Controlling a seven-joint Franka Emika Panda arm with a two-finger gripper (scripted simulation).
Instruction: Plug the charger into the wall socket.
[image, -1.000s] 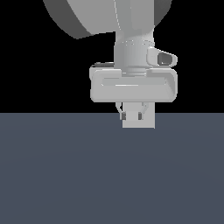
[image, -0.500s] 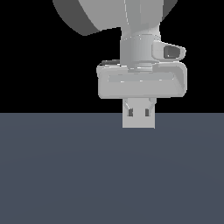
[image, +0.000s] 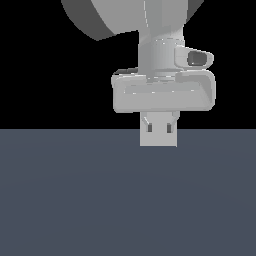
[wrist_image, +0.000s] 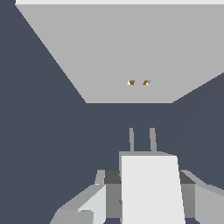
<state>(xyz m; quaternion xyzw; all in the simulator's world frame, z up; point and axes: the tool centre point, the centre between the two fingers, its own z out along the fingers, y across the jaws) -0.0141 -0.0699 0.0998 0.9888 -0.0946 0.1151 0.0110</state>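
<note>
My jaws (wrist_image: 148, 192) are closed on the charger (wrist_image: 151, 188), one finger pressed against each of its side faces, so the white block sits squarely between them. In the exterior view the same grip shows just below my palm, with the charger (image: 158, 134) hanging at the edge of the dark table (image: 125, 200). Two thin prongs (wrist_image: 141, 140) stick out of the charger's front face, side by side and parallel, pointing straight away from me. Ahead of them, only a short gap away, stands the wall socket (wrist_image: 122, 52), a flat grey plate facing me. Its two small holes (wrist_image: 138, 82) lie side by side, as the prongs do, and seem almost in line with them, perhaps slightly off to one side. So I judge the coming move to be a push along the prongs' own axis, with a small sideways correction.
</note>
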